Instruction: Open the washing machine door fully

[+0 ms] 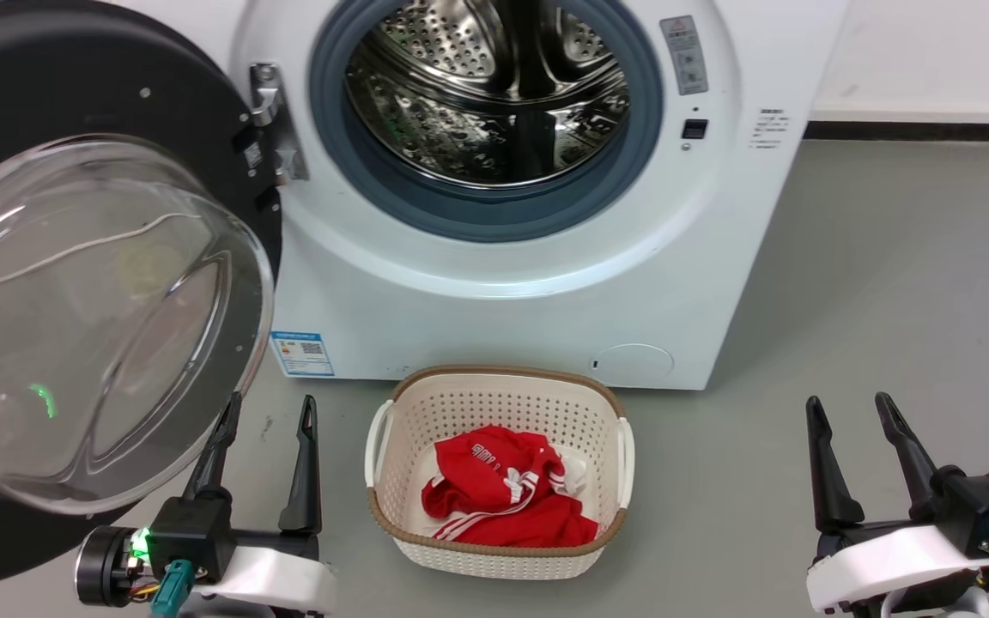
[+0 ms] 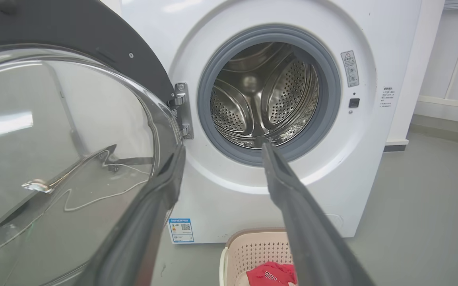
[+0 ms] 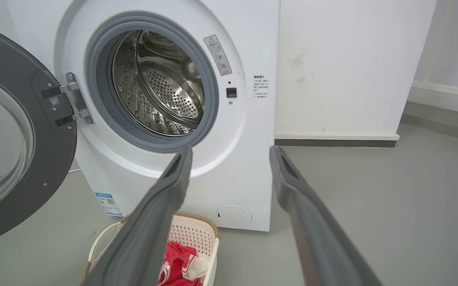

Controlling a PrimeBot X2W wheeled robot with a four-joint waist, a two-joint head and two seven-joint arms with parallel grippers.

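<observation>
Head view: the door (image 1: 100, 318) stands wide open on the machine's (image 1: 546, 326) left hinge (image 1: 276, 129). My left gripper (image 1: 271, 403), released, sits before the machine's left corner, probably to nudge the door further. Left wrist: door angled off the machine. Right wrist: right gripper (image 3: 231, 150) released, idle.

A laundry spot in a plain room.
A big white washing machine (image 1: 546, 292) stands on a smooth grey floor (image 1: 889, 300) by a bare white wall (image 3: 332, 59). The washing machine door (image 1: 74, 86) is open, and you can see the shiny steel drum (image 1: 443, 103) inside. A white basket (image 1: 494, 403) with red clothes (image 1: 503, 498) sits on the floor just in front of it.
</observation>
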